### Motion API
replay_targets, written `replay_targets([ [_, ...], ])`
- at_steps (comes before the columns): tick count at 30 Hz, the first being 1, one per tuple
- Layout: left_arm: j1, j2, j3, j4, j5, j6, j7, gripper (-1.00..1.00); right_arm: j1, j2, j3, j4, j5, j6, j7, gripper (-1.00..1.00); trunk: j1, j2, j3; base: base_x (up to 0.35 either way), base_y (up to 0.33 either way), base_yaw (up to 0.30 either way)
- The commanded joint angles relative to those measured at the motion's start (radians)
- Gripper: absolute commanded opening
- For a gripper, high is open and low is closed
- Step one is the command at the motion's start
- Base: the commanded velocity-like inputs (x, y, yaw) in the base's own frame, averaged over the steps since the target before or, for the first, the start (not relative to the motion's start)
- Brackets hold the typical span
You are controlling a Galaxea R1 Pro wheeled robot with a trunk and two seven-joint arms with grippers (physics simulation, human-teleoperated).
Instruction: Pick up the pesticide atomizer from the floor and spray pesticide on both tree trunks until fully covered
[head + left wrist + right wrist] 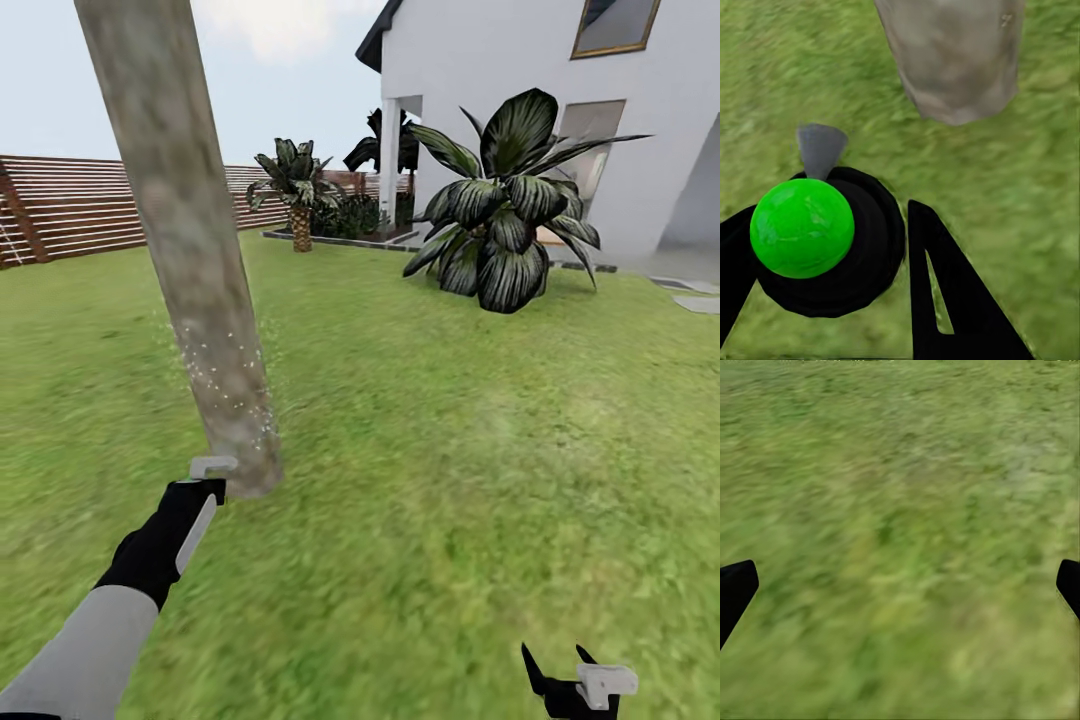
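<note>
A thick grey-brown tree trunk [190,230] rises from the lawn at the left, leaning in the head view. Small white specks [225,370] dot its lower part. My left gripper [213,492] reaches out right beside the trunk's base. In the left wrist view this gripper [832,232] is shut on the pesticide atomizer [801,227], a black round body with a bright green top. Its grey nozzle [820,148] points at the grass near the trunk's foot [956,52]. My right gripper [555,657] hangs low at the right, open over bare grass [900,585].
A large broad-leaved striped plant [505,220] stands ahead to the right before the white house [520,90]. A small palm [298,185] grows by the brown slat fence [80,205]. Grey paving [690,295] lies at the far right. Lawn stretches all around the trunk.
</note>
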State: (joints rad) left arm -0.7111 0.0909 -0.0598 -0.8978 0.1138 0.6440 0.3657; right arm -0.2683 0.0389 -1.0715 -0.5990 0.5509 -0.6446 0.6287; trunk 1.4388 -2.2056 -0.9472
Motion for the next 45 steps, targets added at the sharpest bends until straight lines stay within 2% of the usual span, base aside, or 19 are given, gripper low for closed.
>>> replay_targets([
  [1, -0.001, 0.013, -0.002, 0.013, 0.017, 0.001, 0.009, -1.00, -0.002, 0.001, -0.008, -0.001, 0.006, -0.004, 0.008, 1.00, 0.000, 0.000, -0.001, 0.255, -0.221, 0.037],
  [2, -0.001, 0.019, 0.014, 0.022, 0.019, 0.001, 0.008, -1.00, -0.002, 0.001, -0.008, -0.002, 0.006, -0.004, 0.008, 1.00, 0.000, 0.000, -0.001, 0.289, -0.133, 0.019],
  [4, -0.001, 0.024, 0.075, 0.028, 0.020, 0.001, 0.002, -1.00, -0.002, 0.001, -0.008, -0.002, 0.006, -0.003, 0.008, 1.00, 0.000, 0.000, -0.001, 0.322, -0.048, 0.007],
  [7, -0.001, 0.024, 0.098, 0.029, 0.015, 0.001, -0.003, -1.00, -0.002, 0.001, -0.008, -0.002, 0.006, -0.003, 0.008, 1.00, 0.000, 0.000, -0.001, 0.337, 0.018, 0.001],
  [13, 0.000, 0.024, 0.098, 0.035, 0.010, -0.006, 0.004, -1.00, -0.002, 0.001, -0.008, -0.001, 0.006, -0.004, 0.008, 1.00, 0.000, 0.000, -0.001, 0.135, 0.039, 0.075],
  [16, 0.001, 0.035, 0.100, 0.094, 0.009, -0.025, 0.005, -1.00, -0.002, 0.001, -0.008, -0.002, 0.006, -0.003, 0.008, 1.00, 0.000, 0.000, -0.001, 0.004, 0.001, 0.264],
  [19, 0.001, 0.034, 0.093, 0.168, 0.009, -0.110, 0.004, -1.00, -0.002, 0.001, -0.008, -0.002, 0.006, -0.003, 0.008, 1.00, 0.000, 0.000, -0.001, 0.001, 0.000, 0.147],
  [21, 0.001, 0.028, 0.091, 0.179, 0.012, -0.135, 0.003, -1.00, -0.001, 0.001, -0.008, -0.002, 0.006, -0.004, 0.008, 1.00, 0.000, 0.000, -0.001, 0.000, 0.000, 0.026],
  [23, 0.000, 0.022, 0.091, 0.179, 0.014, -0.140, 0.001, -1.00, -0.002, 0.001, -0.008, -0.003, 0.006, -0.003, 0.008, 1.00, 0.000, 0.000, -0.001, 0.000, -0.107, 0.006],
  [26, -0.001, 0.006, 0.064, 0.178, 0.014, -0.140, 0.003, -1.00, -0.002, 0.001, -0.008, -0.004, 0.006, -0.003, 0.008, 1.00, 0.000, 0.000, -0.001, 0.000, -0.241, 0.001],
  [29, -0.001, 0.003, 0.050, 0.178, 0.014, -0.139, 0.004, -1.00, -0.002, 0.001, -0.008, -0.004, 0.006, -0.003, 0.008, 1.00, 0.000, 0.000, -0.001, 0.014, -0.268, 0.000],
  [38, -0.001, 0.003, 0.051, 0.178, 0.013, -0.141, 0.004, -1.00, -0.001, 0.001, -0.008, -0.004, 0.006, -0.004, 0.008, 1.00, 0.000, 0.000, -0.001, 0.186, -0.197, 0.011],
  [45, -0.001, 0.003, 0.049, 0.173, 0.013, -0.141, 0.004, -1.00, -0.001, 0.001, -0.008, -0.004, 0.006, -0.004, 0.008, 1.00, 0.000, 0.000, -0.001, 0.038, -0.264, 0.230],
])
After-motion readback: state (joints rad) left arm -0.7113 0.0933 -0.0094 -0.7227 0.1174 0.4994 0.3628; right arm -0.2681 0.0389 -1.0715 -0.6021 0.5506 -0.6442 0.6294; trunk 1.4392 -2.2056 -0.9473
